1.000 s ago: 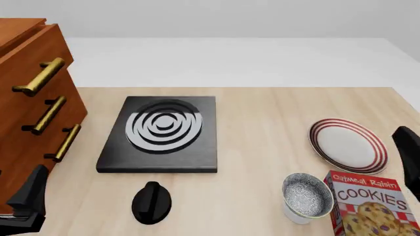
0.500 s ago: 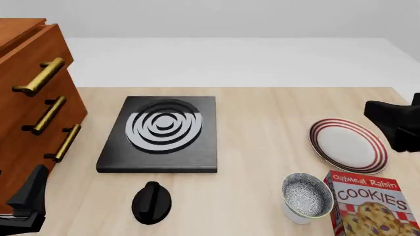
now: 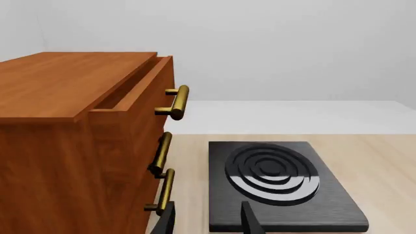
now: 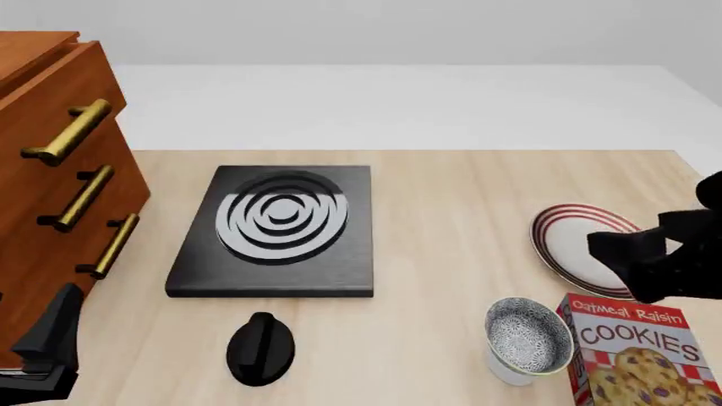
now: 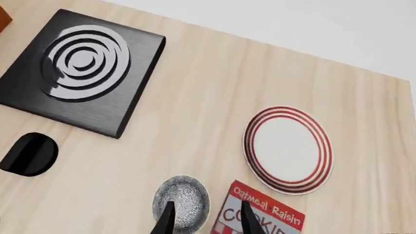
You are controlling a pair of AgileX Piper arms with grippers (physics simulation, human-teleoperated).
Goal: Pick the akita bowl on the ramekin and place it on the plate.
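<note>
The akita bowl (image 4: 527, 336), speckled grey inside, sits on top of the white ramekin (image 4: 505, 370) near the table's front right. The red-ringed plate (image 4: 572, 241) lies just behind it. My right gripper (image 4: 634, 255) hovers above the plate's near edge, open and holding nothing. In the right wrist view the akita bowl (image 5: 182, 202) lies partly between the open fingers (image 5: 168, 218), with the plate (image 5: 288, 149) beyond; the ramekin is hidden under the bowl there. My left gripper (image 4: 46, 355) rests at the front left beside the cabinet, open and empty.
A cookie box (image 4: 641, 353) stands right next to the bowl, on its right. A black stove burner (image 4: 276, 228) sits mid-table with a black knob (image 4: 260, 347) in front of it. A wooden drawer cabinet (image 4: 57, 194) fills the left side.
My right arm has come in from the table's right edge, moving left and toward the front over the plate. The left arm, bowl and plate have not moved.
</note>
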